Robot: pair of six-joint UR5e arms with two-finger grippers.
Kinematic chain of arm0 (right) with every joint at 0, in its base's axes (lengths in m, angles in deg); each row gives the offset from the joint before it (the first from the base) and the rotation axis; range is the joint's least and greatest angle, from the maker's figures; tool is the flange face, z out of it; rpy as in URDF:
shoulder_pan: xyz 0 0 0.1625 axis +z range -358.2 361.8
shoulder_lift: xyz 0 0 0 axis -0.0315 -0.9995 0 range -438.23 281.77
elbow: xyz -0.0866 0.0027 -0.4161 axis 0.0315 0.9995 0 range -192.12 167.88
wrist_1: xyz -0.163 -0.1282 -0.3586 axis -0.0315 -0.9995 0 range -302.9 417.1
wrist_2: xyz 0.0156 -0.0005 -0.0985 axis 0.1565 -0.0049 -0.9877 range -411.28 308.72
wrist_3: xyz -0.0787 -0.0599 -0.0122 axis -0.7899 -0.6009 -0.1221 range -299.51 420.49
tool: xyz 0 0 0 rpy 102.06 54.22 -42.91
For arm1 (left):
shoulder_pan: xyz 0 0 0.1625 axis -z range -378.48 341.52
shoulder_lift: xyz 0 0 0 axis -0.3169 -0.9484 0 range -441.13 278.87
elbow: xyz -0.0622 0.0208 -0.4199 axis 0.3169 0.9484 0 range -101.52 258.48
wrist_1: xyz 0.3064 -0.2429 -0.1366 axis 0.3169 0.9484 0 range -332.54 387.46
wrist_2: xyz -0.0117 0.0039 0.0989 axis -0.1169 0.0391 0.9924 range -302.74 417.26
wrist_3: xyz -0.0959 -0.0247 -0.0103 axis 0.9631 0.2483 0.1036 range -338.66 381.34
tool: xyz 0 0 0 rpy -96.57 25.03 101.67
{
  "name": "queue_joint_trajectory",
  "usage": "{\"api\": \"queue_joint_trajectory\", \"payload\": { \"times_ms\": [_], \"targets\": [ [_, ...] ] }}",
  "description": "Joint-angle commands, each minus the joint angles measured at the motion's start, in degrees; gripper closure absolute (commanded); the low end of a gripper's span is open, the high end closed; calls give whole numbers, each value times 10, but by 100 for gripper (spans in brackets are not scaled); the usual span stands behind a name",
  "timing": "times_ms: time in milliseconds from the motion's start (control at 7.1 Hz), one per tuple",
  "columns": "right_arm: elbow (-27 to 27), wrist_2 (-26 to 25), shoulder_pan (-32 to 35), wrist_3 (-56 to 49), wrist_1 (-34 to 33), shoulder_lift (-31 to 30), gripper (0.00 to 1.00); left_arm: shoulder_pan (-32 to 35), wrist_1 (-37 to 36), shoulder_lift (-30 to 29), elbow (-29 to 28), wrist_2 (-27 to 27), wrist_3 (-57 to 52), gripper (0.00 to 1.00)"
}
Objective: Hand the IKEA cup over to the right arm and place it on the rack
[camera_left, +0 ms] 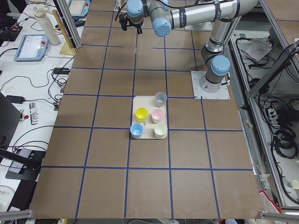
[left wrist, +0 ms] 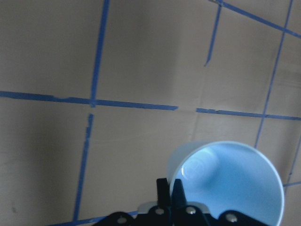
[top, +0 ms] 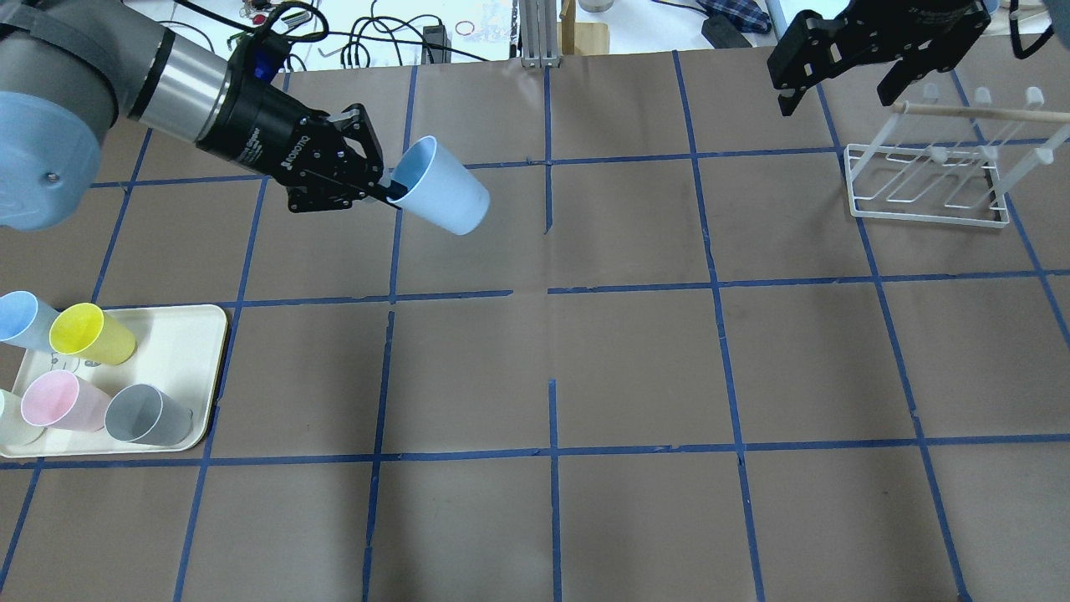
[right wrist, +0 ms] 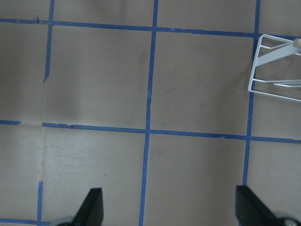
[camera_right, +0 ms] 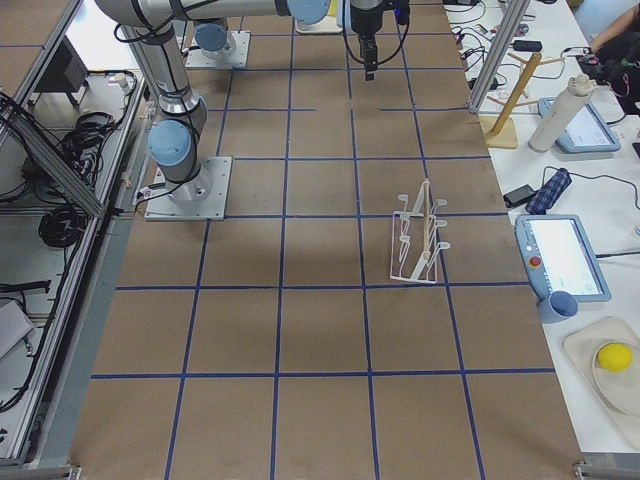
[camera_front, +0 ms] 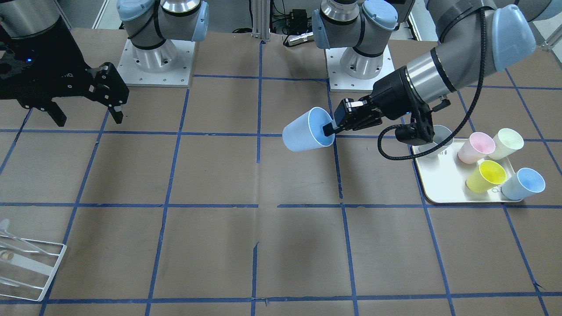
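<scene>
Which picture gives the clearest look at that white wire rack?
The overhead view: the rack shows large and almost whole, base and prongs. The front-facing view crops it at the edge; the right-side view shows it small; the right wrist view, only a corner.

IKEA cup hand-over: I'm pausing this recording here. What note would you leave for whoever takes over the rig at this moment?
Left pincer: shut on the rim of the IKEA cup, one finger inside, cup held tilted above the table.
Right pincer: open, empty, up near the rack, well apart from the cup.
Done: cup picked up and in the air; five other cups stand on the tray.
Left: pass the cup to the right pincer, then place it on the rack.
</scene>
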Motion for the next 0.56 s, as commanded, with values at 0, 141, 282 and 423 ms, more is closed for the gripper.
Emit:
{"api": "queue_joint_trajectory", "payload": {
  "times_ms": [0, 141, 282, 423],
  "targets": [
    [1, 16, -43, -15, 2, -2, 0, 45, -2, -9, 5, -105, 51, 100],
    [1, 54, -80, -31, 8, -3, 0, 63, -1, -11, 18, -189, 56, 100],
    [1, 81, -117, -44, 25, -3, 0, 67, -10, -12, 47, -254, 57, 100],
    [1, 126, -160, -44, 56, -5, 0, 70, -43, -12, 81, -314, 59, 100]
  ]
}}
